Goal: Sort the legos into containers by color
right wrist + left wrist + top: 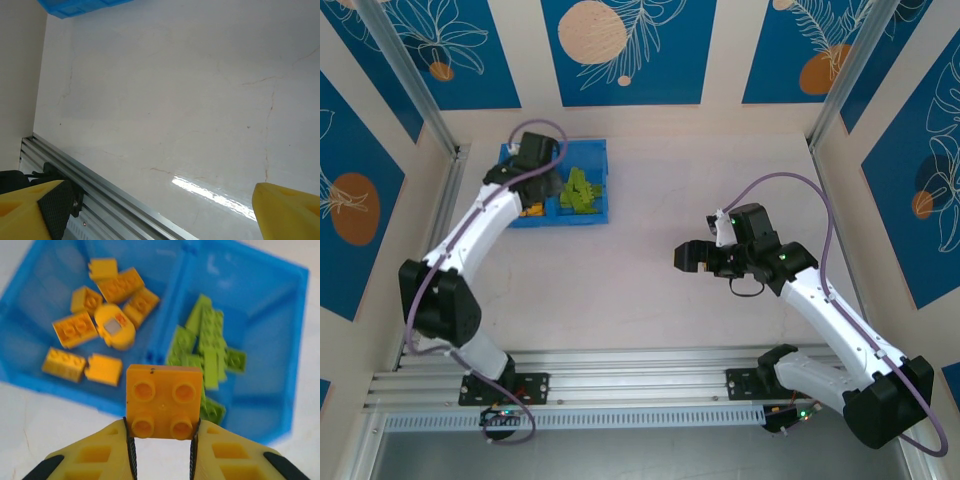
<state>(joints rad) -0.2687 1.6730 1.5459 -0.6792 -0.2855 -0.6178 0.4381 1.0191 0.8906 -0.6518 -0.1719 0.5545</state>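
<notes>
An orange-yellow brick (164, 401) is clamped in the jaws of the left arm (480, 225), over the near wall of the blue bin (295, 340), about in line with its divider (175, 300). Beyond, the orange-yellow legos (75, 329) lie to its left and the green legos (207, 340) to its right. The jaws of the right arm (820, 295) are spread and empty, well apart from the bin.

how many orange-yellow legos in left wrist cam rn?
9. Eight orange-yellow studded plastic bricks lie in the left compartment of the blue plastic bin, one rounded; the ninth brick is gripped by the left gripper. Some may be hidden under others.
</notes>
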